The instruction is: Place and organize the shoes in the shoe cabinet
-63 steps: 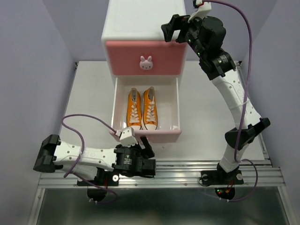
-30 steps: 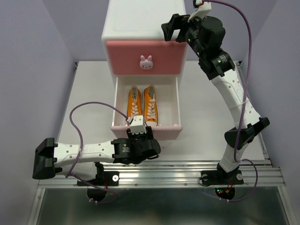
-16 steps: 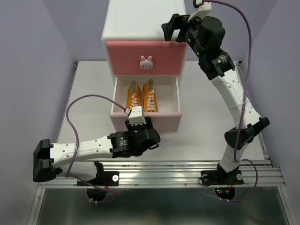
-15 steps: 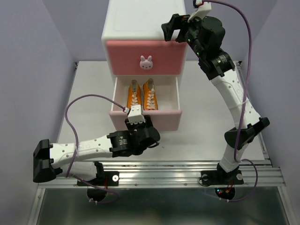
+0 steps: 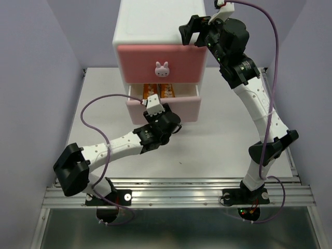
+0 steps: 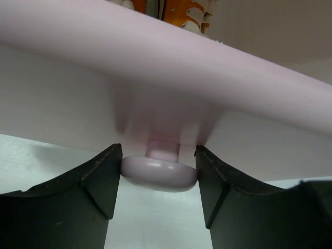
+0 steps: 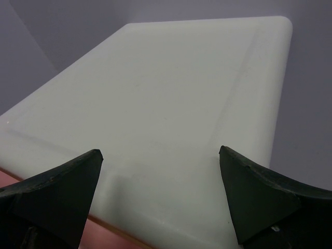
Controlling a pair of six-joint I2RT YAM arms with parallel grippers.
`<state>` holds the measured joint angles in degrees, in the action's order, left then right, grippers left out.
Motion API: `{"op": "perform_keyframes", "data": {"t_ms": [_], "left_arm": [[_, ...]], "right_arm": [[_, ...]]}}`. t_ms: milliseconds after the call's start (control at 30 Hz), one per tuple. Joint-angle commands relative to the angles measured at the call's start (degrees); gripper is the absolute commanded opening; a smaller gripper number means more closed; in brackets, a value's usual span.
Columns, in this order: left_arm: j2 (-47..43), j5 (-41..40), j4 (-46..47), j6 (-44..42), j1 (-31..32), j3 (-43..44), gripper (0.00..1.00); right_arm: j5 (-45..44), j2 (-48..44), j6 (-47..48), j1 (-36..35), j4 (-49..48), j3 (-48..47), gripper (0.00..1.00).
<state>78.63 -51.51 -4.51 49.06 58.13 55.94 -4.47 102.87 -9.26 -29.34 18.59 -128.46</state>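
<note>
Pale pink plastic of the lower drawer front (image 5: 189, 108) still stands out some way from beneath the darker pink upper drawer front (image 5: 137, 65) of the white shoe cabinet (image 5: 155, 26), leaving a gap. Through that gap the top view shows the laced tops of the two orange sneakers (image 5: 160, 89), lying side by side inside the lower drawer. The left jaws are clenched on the lower drawer's knob (image 6: 158, 172), with one of the dark fingers (image 6: 101, 179) pressed against each side of it. The left arm (image 5: 114, 148) stretches low across the counter (image 5: 101, 104). The right jaws are released and spread wide, held over the right front corner of the cabinet's top. The upper drawer is shut, its bunny knob (image 5: 162, 68) facing forward.
</note>
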Motion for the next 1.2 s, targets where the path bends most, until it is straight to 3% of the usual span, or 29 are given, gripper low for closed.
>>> {"op": "perform_keyframes", "data": {"t_ms": [0, 200, 400, 567, 667, 700, 733, 767, 867, 967, 1000, 1067, 1167], "left_arm": [[5.72, -3.43, 16.09, -3.52, -7.05, 6.63, 0.0], [13.55, -1.58, 19.97, -7.13, -14.87, 14.1, 0.0], [15.5, -2.37, 25.17, -15.48, -16.29, 16.91, 0.0], [12.0, 0.52, 21.4, -15.93, -16.2, 16.57, 0.0], [6.02, 1.76, 14.3, -11.72, -15.33, 15.42, 0.22], [2.53, 2.02, 9.22, -10.14, -15.06, 15.51, 0.45], [0.67, 2.2, 7.08, -8.9, -14.8, 15.69, 0.54], [-1.01, 2.2, 4.8, -8.72, -13.93, 16.73, 0.97], [-6.37, 3.95, -7.75, -7.06, -13.66, 21.91, 0.99], [-9.45, 5.36, -31.95, 2.33, -13.66, 30.52, 0.99], [-9.98, 5.45, -36.22, 4.97, -13.66, 32.54, 0.99], [-12.43, 5.63, -42.65, 8.41, -13.66, 36.68, 0.99], [-14.11, 4.4, -44.79, 5.01, -14.27, 40.29, 0.99]], "right_arm": [[0.51, 3.83, -4.1, -0.28, 16.13, 4.62, 1.0], [0.43, 2.95, -3.75, -0.28, 15.87, 5.15, 1.0], [-0.45, 0.93, -2.0, -0.28, 15.6, 7.08, 1.0], [-0.89, -0.3, -1.9, -0.28, 15.08, 8.05, 1.0], [-1.94, -0.22, -2.43, -0.28, 14.28, 6.74, 1.0], [-2.38, -0.13, -3.39, -0.28, 13.76, 6.13, 1.0], [-3.26, 0.31, -3.92, -0.28, 12.28, 4.29, 1.0], [-3.61, 0.57, -5.32, -0.28, 11.39, 3.23, 1.0], [-4.93, 2.94, -6.56, -0.28, 8.58, -3.7, 1.0], [-12.37, 4.88, -6.74, -0.28, 4.63, -10.74, 1.0], [-14.23, 5.06, -6.57, -0.28, 1.66, -11.89, 1.0], [-15.65, 5.06, -6.39, 1.03, -0.74, -14.78, 1.0], [-17.76, 4.45, -7.26, 2.53, -1.8, -16.38, 1.0]]}}
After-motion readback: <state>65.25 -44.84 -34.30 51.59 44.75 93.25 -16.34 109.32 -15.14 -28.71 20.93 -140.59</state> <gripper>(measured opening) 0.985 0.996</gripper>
